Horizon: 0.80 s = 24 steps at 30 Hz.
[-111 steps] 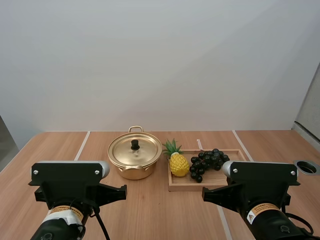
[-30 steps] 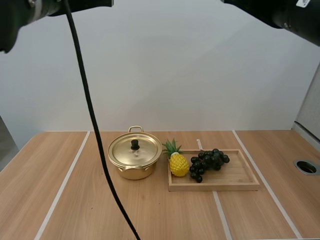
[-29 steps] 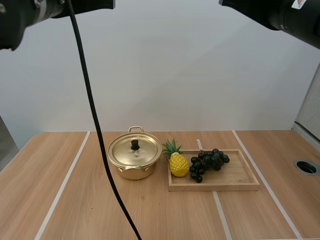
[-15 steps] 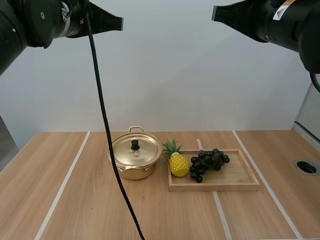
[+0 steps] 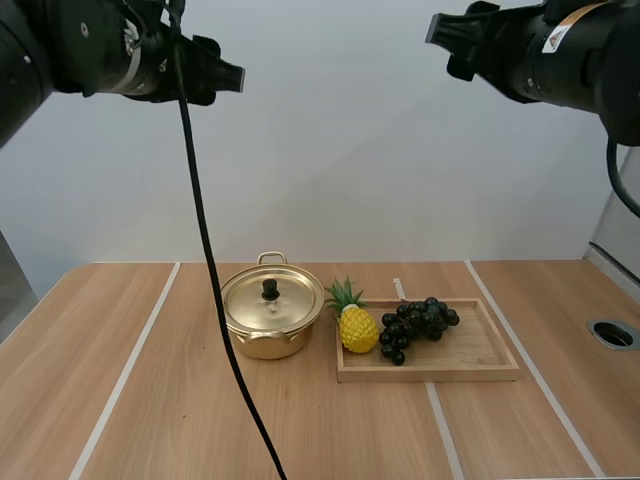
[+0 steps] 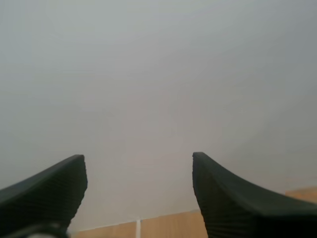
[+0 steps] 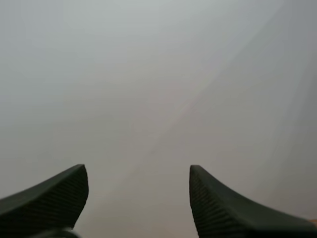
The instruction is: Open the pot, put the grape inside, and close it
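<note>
Opening the pot (image 5: pixel 268 330) comes first: lid (image 5: pixel 285 305) sits on it, grapes (image 5: pixel 415 322) lie on the wooden tray (image 5: pixel 470 362) just right of it, beside a pineapple (image 5: pixel 357 330). High up, left gripper (image 6: pixel 137 164) and right gripper (image 7: pixel 136 171) hang with jaws apart, empty. I'd drop the left straight over the knob (image 5: pixel 270 289), pinch centred, lift vertical. Pot's inside hidden; grape stem too small to tell.

The left gripper (image 6: pixel 137 157) and the right gripper (image 7: pixel 136 167) are showing as dark, unlit shapes against a pale, evenly lit grey wall (image 6: pixel 158 74) beyond them. Far below them, soft, even light is falling on the bench (image 5: pixel 140 400), laying only faint, short shadows beside the pot (image 5: pixel 268 325) and the wooden tray (image 5: pixel 440 375); the lid (image 5: pixel 285 305) is giving off a mild golden sheen.
</note>
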### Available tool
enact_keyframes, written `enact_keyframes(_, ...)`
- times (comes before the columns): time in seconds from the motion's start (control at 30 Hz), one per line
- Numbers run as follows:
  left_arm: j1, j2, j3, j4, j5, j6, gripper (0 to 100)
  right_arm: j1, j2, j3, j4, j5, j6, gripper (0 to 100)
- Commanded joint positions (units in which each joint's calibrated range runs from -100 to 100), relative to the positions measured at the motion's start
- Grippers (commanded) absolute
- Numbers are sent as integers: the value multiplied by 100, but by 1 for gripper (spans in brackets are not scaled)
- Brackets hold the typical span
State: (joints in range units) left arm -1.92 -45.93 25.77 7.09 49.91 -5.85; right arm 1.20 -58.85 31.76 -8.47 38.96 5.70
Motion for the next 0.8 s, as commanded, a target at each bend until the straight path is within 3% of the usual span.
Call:
enact_keyframes(0.0, 9, 26, -38, -179, 293, 648, 100, -26, -30, -51, -66, 17, 63, 100)
enact_keyframes(0.1, 9, 131, -38, -411, 818, 1312, 100, -26, -30, -51, -122, -95, 45, 100)
enact_keyframes(0.2, 9, 397, -38, -832, 1643, 2043, 100, -26, -59, -51, -166, 96, -354, 100)
enact_keyframes(0.4, 9, 1213, -38, -1915, 3093, 3773, 100, -26, -59, -51, -150, 1213, -1124, 100)
enact_keyframes(0.57, 9, 1937, -38, -1932, 3189, 4041, 100, -26, -59, -51, -170, 1954, -1938, 100)
enact_keyframes(0.77, 9, 2757, -38, -2012, 3707, 4403, 100, -26, -59, -51, -98, 2033, -2179, 100)
